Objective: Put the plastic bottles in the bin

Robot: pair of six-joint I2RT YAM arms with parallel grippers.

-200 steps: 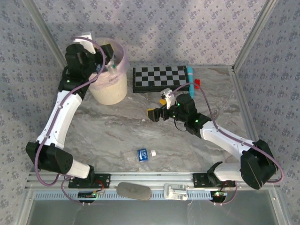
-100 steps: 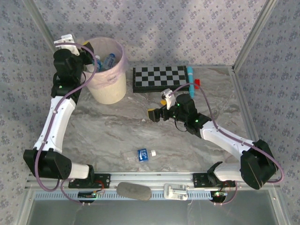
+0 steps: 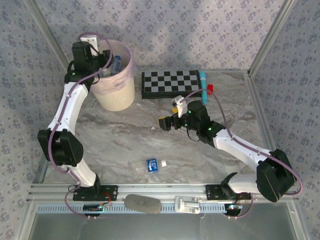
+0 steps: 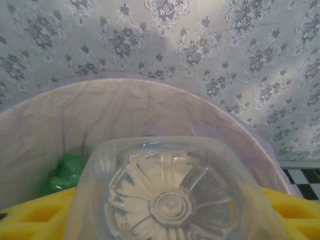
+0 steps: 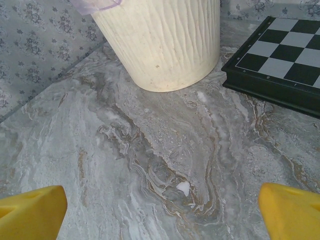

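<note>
Above a grey marbled bench (image 3: pixel 115 140) walled in floral wallpaper (image 3: pixel 200 30), the left hand (image 3: pixel 106 62), letting go of a clear plastic bottle (image 4: pixel 170 200), hangs over the far-left round cream-white bin (image 3: pixel 119 96); the right hand (image 3: pixel 164 123) hovers mid-bench, fingers (image 5: pixel 30 207) apart.

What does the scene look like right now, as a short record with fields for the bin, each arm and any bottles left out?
bin: round cream-white wastebasket with pink liner, at the far left of the grey marble table; a green plastic bottle inside
left fingers: letting go of a clear plastic bottle, held over the wastebasket's opening
right fingers: open, empty, above the table
bottles left out: one clear blue-labelled bottle lying on the table, near the front
other items: black-and-white chessboard, teal marker pen, small red block
</note>
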